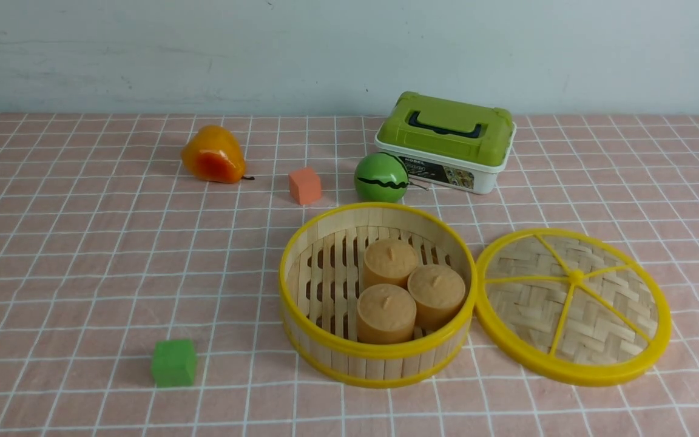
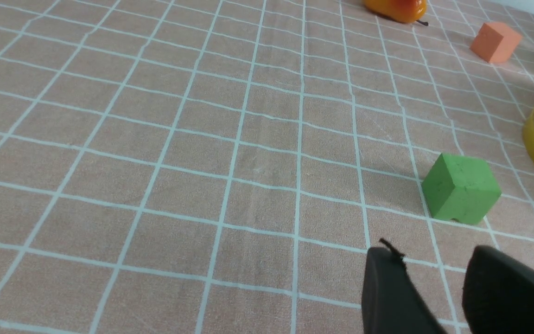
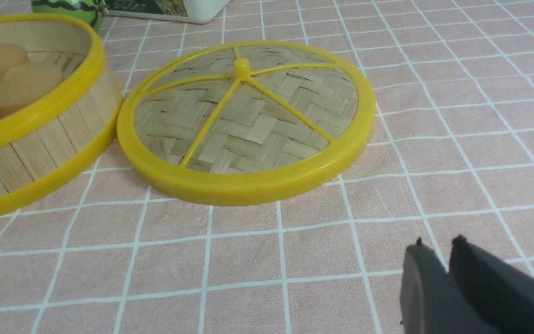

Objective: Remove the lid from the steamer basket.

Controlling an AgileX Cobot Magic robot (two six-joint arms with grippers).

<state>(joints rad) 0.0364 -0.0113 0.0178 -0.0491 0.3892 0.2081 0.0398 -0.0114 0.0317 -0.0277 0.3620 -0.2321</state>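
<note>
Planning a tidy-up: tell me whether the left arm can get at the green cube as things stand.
Probably yes: the green cube sits alone on the tablecloth just ahead of the left gripper, nothing between them.

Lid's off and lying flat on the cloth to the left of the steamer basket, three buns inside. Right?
Not quite. The lid lies to the right of the steamer basket, not the left; the front view shows it. It is off and flat on the cloth, and three buns sit inside.
</note>
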